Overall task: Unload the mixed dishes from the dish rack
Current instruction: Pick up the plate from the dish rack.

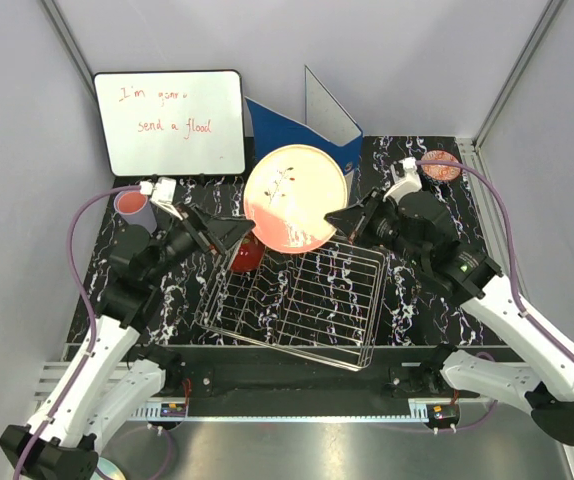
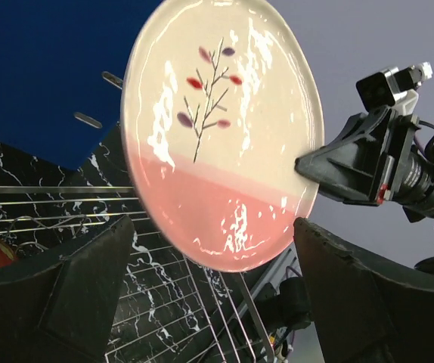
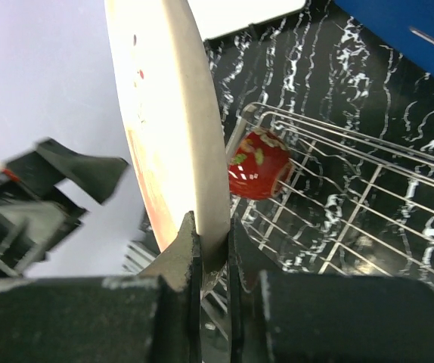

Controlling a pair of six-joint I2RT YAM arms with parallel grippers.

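The large cream-and-pink plate (image 1: 295, 197) with a sprig drawing is held upright above the far edge of the silver wire dish rack (image 1: 297, 300). My right gripper (image 1: 344, 219) is shut on the plate's right rim; the right wrist view shows the rim (image 3: 194, 113) pinched between the fingers (image 3: 213, 242). My left gripper (image 1: 235, 234) is open just left of the plate, its fingers (image 2: 73, 287) wide apart below the plate's face (image 2: 221, 128), not touching it. A small red-patterned bowl (image 1: 245, 257) lies in the rack's far left corner, also in the right wrist view (image 3: 258, 162).
A lavender cup (image 1: 133, 207) stands at the far left of the table. A small red-patterned bowl (image 1: 440, 165) sits at the far right. A blue ring binder (image 1: 312, 128) and a whiteboard (image 1: 170, 122) stand at the back behind the plate.
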